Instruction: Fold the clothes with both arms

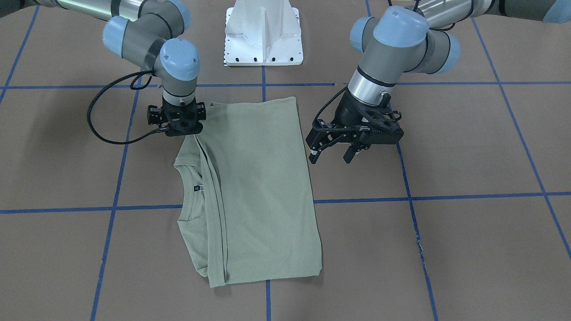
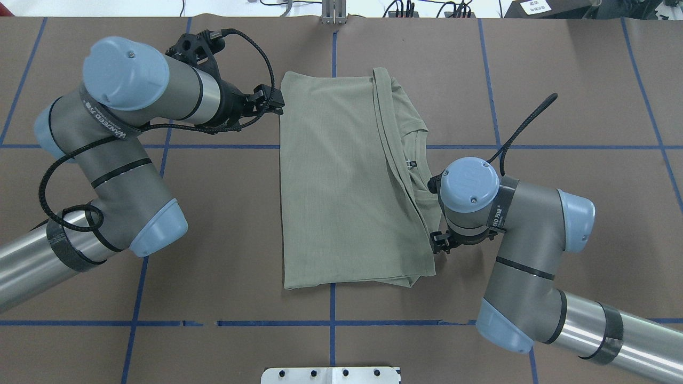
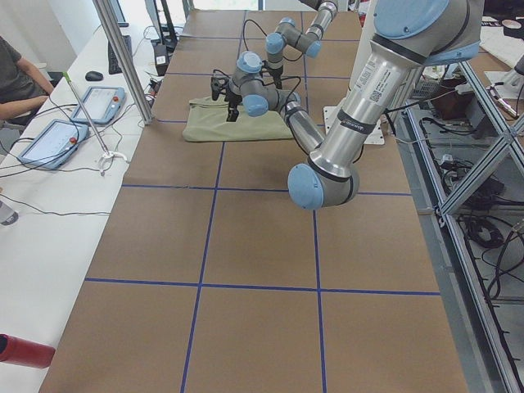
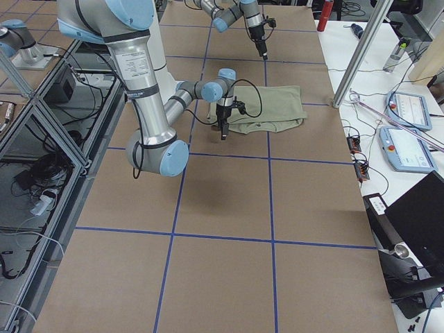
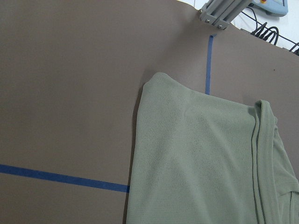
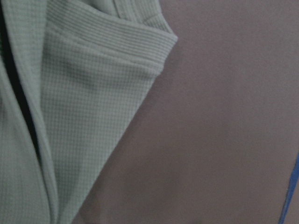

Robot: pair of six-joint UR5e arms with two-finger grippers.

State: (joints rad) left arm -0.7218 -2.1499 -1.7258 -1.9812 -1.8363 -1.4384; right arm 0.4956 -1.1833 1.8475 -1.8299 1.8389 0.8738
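Shirt (image 1: 263, 187): folded flat on bench (image 1: 468, 147)
Left claw (image 1: 331, 157): apart, beside shirt
Right claw (image 1: 182, 125): over shirt corner, grip unclear

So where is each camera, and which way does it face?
Front-facing: across the table, facing the robot; left hand at right, right hand at left.
Overhead: behind the robot, looking down; left arm, right arm.
Exterior left: table's left end; left arm near.
Exterior right: table's right end; right arm near.
Left wrist: down onto shirt; no hand.
Right wrist: close on shirt; no hand.
All show the shirt.
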